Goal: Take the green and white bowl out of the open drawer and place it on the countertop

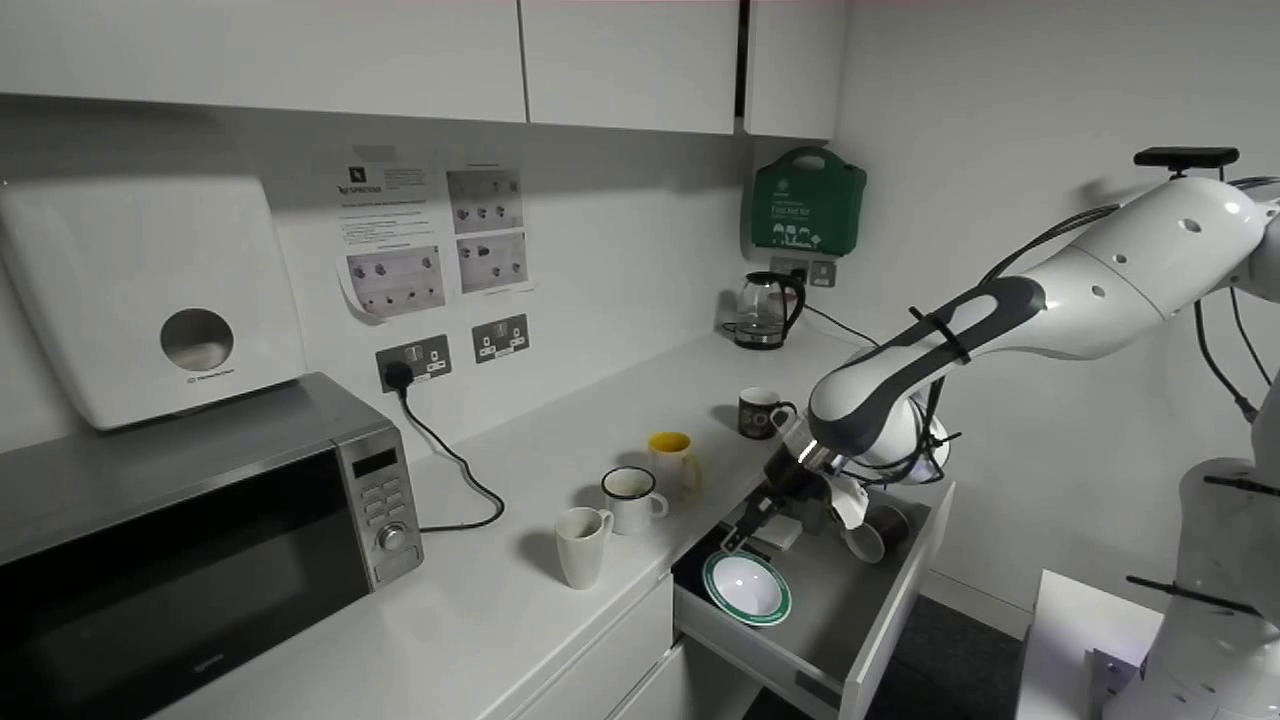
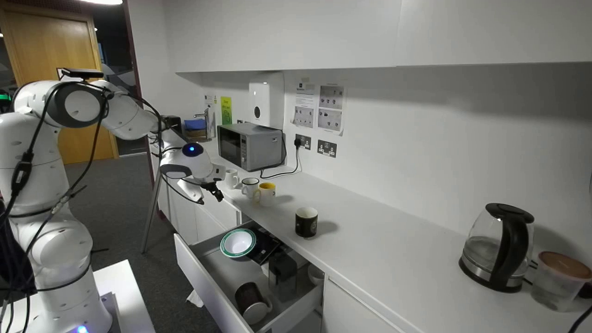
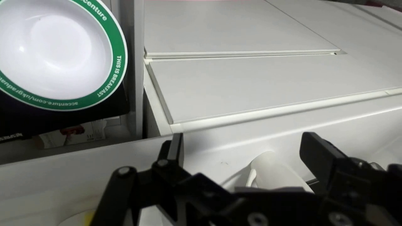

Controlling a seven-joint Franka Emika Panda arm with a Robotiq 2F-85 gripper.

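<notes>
Two hazards we note: claw [image 3: 241,147] spread wide and empty, green and white bowl [image 1: 748,588] untouched in the open drawer [image 1: 838,605], so lowering before lining up could clip the countertop [image 1: 480,610] or a white mug [image 3: 278,172], and too shallow a pinch could let the bowl slip.

The round, shallow bowl [image 3: 61,51], white inside with white lettering around its green rim, sits open side up in the pulled-out grey drawer [image 1: 828,610], close to one end. The smooth white table [image 2: 384,240] stretches above drawer level.
</notes>
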